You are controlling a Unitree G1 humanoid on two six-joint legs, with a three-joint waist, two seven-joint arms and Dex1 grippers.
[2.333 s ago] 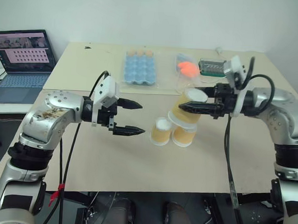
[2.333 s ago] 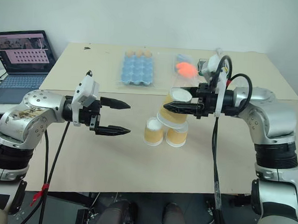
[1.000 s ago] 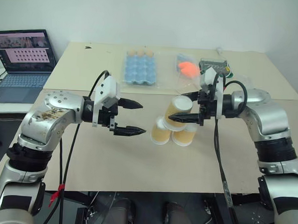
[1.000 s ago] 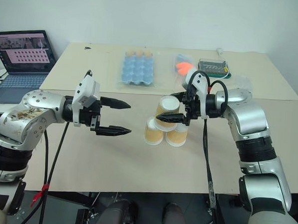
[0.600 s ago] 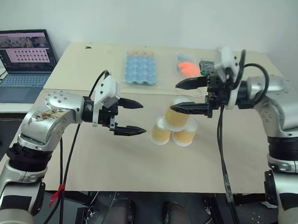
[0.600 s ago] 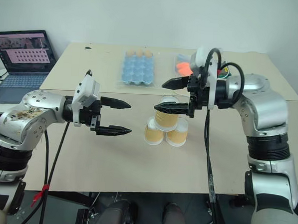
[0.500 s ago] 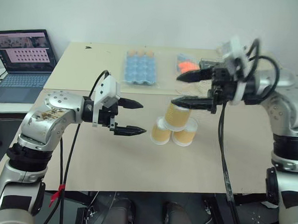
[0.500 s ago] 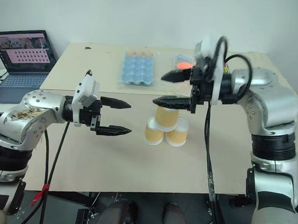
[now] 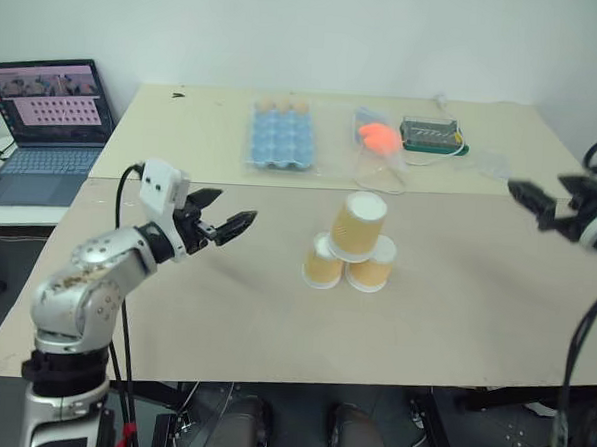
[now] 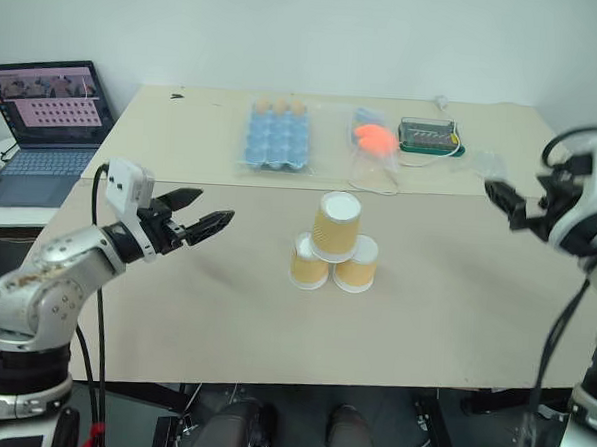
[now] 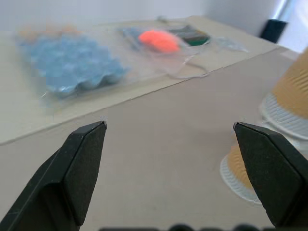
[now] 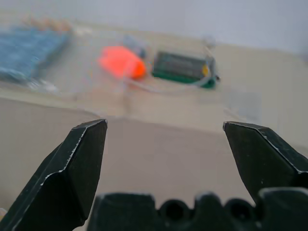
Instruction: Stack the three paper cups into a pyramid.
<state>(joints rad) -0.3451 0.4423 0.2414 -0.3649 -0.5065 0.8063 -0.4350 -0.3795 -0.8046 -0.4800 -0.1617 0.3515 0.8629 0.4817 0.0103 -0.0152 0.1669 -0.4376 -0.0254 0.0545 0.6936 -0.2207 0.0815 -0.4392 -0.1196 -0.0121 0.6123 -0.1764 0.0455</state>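
The three paper cups stand upside down in the middle of the table as a pyramid. Two yellow-orange cups form the base side by side, and the third cup rests upside down on top of them. My left gripper hangs open well to the left of the stack, holding nothing. In the left wrist view its fingers frame bare table, with the cups beside one finger. My right gripper is open far to the right, away from the cups and holding nothing.
A blue egg tray lies at the back of the table. Beside it are a clear bag with an orange thing and a green box. An open laptop sits on a side table at the left.
My right gripper let go of the top cup, which now rests on the two base cups, and swung far right. My left gripper drew back to the left.
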